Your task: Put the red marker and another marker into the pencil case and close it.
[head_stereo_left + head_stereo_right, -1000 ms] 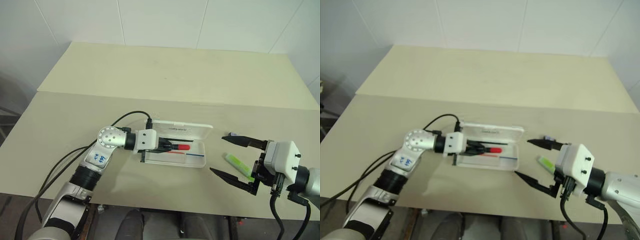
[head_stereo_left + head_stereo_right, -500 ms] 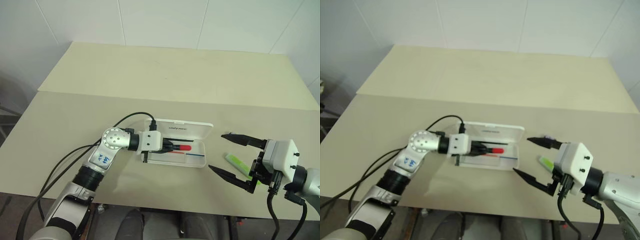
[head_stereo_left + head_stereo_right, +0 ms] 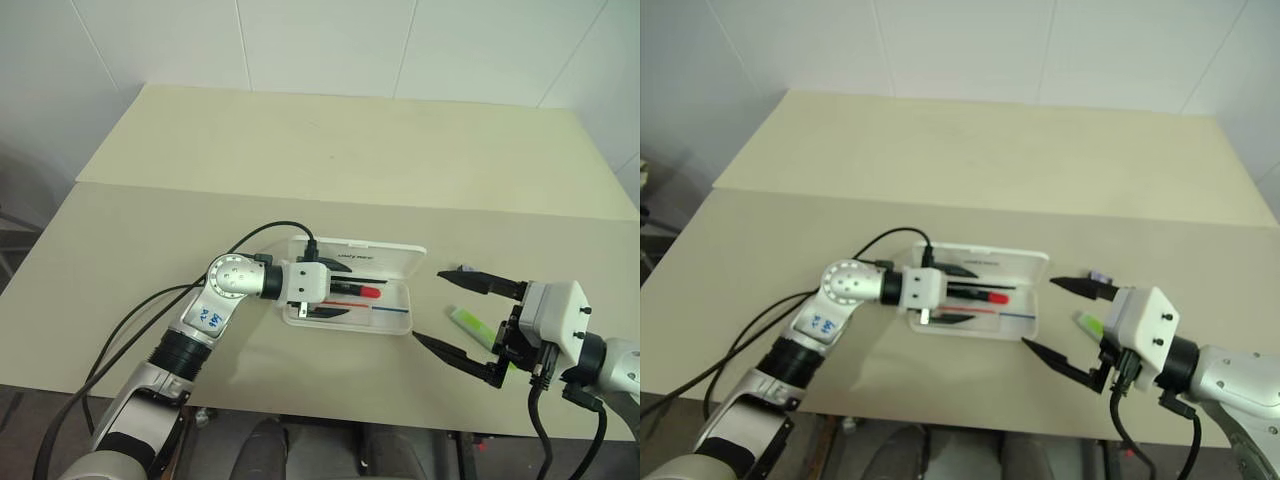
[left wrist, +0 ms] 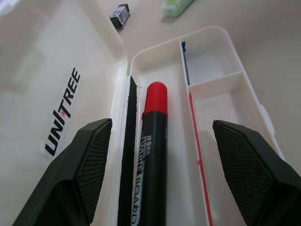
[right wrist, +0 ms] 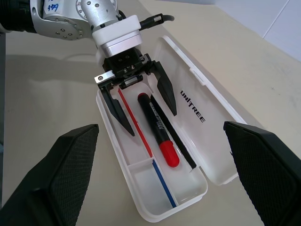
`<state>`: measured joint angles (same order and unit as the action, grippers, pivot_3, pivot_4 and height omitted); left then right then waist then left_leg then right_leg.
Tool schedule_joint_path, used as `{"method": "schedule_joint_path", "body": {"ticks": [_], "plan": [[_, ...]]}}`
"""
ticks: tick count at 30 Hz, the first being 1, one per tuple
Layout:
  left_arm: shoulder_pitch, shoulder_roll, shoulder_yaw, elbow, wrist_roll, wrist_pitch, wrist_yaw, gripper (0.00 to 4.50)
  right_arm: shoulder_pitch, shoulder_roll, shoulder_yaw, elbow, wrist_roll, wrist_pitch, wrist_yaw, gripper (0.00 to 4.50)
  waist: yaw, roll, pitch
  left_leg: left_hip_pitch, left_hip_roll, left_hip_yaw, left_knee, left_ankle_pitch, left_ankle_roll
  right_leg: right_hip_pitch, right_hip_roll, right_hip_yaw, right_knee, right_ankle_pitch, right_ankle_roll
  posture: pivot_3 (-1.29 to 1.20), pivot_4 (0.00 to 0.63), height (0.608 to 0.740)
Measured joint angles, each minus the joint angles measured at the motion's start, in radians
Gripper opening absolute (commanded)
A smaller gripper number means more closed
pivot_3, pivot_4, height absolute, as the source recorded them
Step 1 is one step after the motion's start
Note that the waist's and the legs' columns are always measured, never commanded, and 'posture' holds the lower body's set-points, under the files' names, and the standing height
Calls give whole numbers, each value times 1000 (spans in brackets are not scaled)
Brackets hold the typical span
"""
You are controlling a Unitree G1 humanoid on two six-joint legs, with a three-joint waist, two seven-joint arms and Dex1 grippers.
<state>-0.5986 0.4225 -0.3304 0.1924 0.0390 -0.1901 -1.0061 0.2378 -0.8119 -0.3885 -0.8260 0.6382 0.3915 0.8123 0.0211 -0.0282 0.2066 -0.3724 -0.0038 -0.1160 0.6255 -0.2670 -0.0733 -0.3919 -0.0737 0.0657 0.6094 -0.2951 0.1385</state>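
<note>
The white pencil case [image 3: 396,325] lies open at mid-table, its lid [image 4: 61,113] folded back flat. The red marker [image 3: 362,292] rests lengthwise in the tray's long compartment, red cap toward the divider. My left gripper [image 3: 338,290] is open over the tray, one finger on each side of the marker and clear of it. The lime-green highlighter [image 3: 470,322] lies on the table right of the case. My right gripper [image 3: 428,305] hovers open near it, fingers spread wide and holding nothing.
A small dark grey piece [image 3: 464,268] sits on the table by the right gripper's far finger. The left arm's black cable [image 3: 262,232] loops behind the case. The table's front edge [image 3: 330,420] runs close below both arms.
My left gripper has opened and let go of the red marker, which now lies in the tray. Both arms have moved slightly.
</note>
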Motion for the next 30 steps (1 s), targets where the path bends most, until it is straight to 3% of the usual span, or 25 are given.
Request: {"method": "schedule_joint_path", "body": {"ticks": [11, 22, 30], "plan": [[51, 45, 30, -33, -49, 26, -22, 3686, -54, 15, 6, -31, 159, 51, -75, 4500, 0, 0, 0, 0, 0, 0, 0, 0, 0, 0, 0, 0, 0, 0, 0, 0, 150, 740], [99, 94, 58, -152, -196, 86, -140, 3686, 85, 32, 32, 11, 0, -31, -16, 4500, -3, 0, 0, 0, 0, 0, 0, 0, 0, 0, 0, 1, 0, -2, -4, 0, 150, 740], [145, 209, 208, -360, -429, 288, -193, 3686, 126, 74, 30, 75, -42, -64, -10, 4500, -19, 0, 0, 0, 0, 0, 0, 0, 0, 1, 0, 1, 0, -4, -8, 0, 150, 740]]}}
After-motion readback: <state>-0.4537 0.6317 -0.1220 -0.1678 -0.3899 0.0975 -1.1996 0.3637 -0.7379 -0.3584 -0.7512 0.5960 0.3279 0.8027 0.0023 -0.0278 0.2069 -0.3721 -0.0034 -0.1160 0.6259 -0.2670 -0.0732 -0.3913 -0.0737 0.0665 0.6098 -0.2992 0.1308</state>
